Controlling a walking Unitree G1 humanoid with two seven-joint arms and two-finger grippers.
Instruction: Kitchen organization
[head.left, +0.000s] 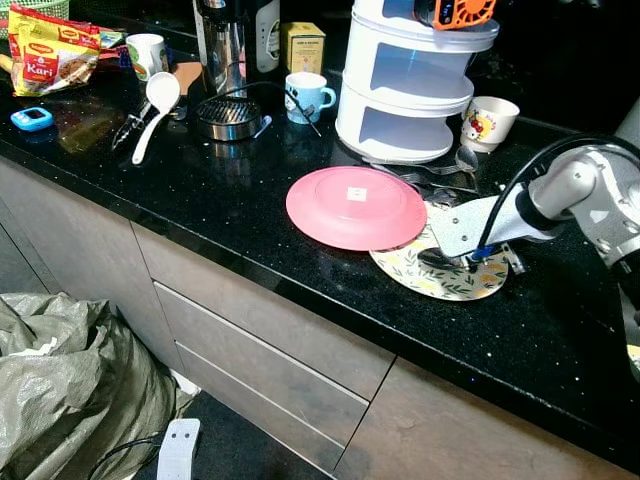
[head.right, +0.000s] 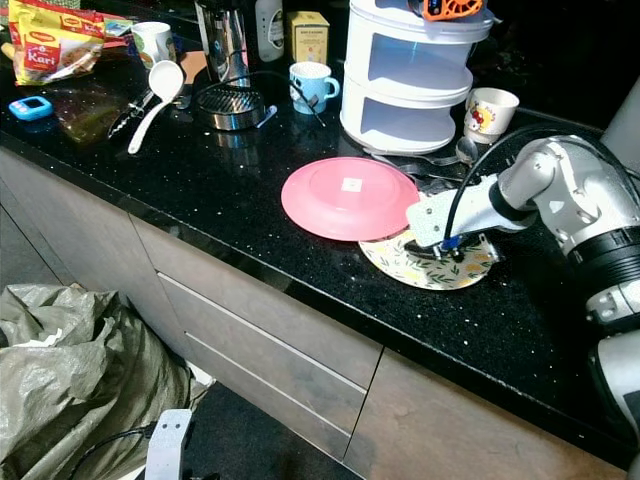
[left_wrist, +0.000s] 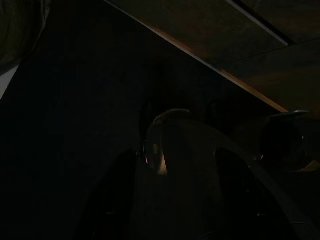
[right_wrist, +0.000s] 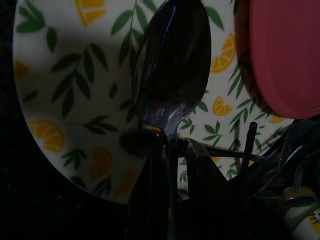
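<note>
R claw (head.left: 470, 262) grips spoon (right_wrist: 172, 70) over patterned plate (head.left: 420, 275) (pink plate (head.left: 355, 207) overlapping).

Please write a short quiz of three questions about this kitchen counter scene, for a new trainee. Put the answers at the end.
1. True or false: the pink plate partly overlaps the lemon-patterned plate.
2. What does the right gripper hold above the patterned plate? A) a fork B) a spoon C) a knife
3. Fill in: the blue mug stands between the white tiered rack and the ______ jug.

Key:
1. True
2. B, a metal spoon
3. steel
</note>
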